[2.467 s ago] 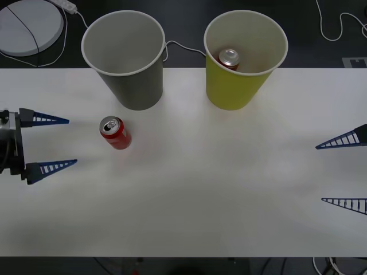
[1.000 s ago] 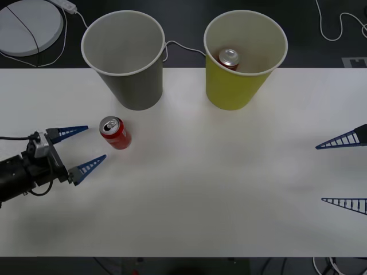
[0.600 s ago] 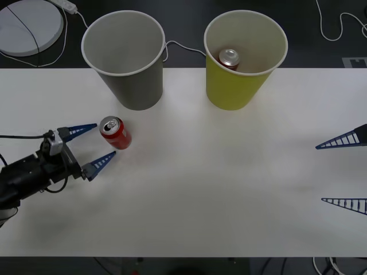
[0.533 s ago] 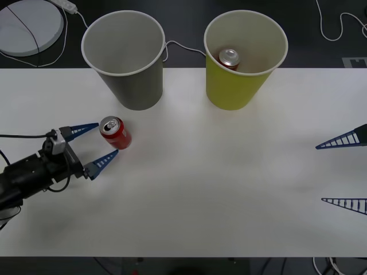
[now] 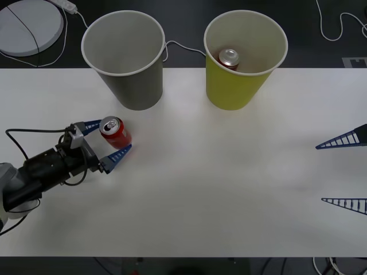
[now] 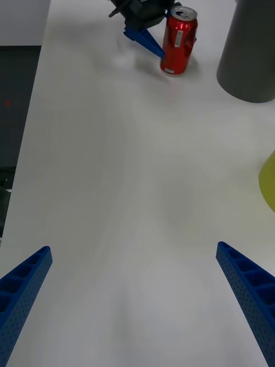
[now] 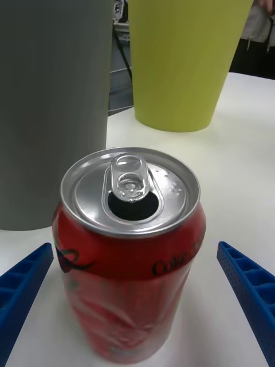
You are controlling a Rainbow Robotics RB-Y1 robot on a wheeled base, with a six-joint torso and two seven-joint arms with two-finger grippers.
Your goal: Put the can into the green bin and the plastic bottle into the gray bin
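— So, how many cans?

— Two. One can (image 5: 116, 133) stands upright on the white table (image 5: 229, 189), in front of the gray bin (image 5: 124, 56) and a little to its left. The second can (image 5: 229, 58) sits inside the green bin (image 5: 245, 54), its silver top showing.

— And bins?

— Two, side by side at the table's far edge, gray on the left, green on the right. The gray one looks bare inside.

— Grippers?

— Two as well. The left gripper (image 5: 104, 142) is spread wide around the standing can, one blue finger on each side. In the left wrist view the can (image 7: 130, 252) stands between the two fingers (image 7: 23, 284) with a gap on both sides, so nothing is gripped.

— The right one?

— The right gripper (image 5: 343, 172) hangs over the table's right edge, well apart from everything, its fingers parted and holding nothing. Its wrist view looks across the table at the can (image 6: 179, 40) with the left gripper (image 6: 154, 28) around it.

— Anything else?

— A round white disc (image 5: 28, 26) and a few cables (image 5: 332, 26) beyond the table.
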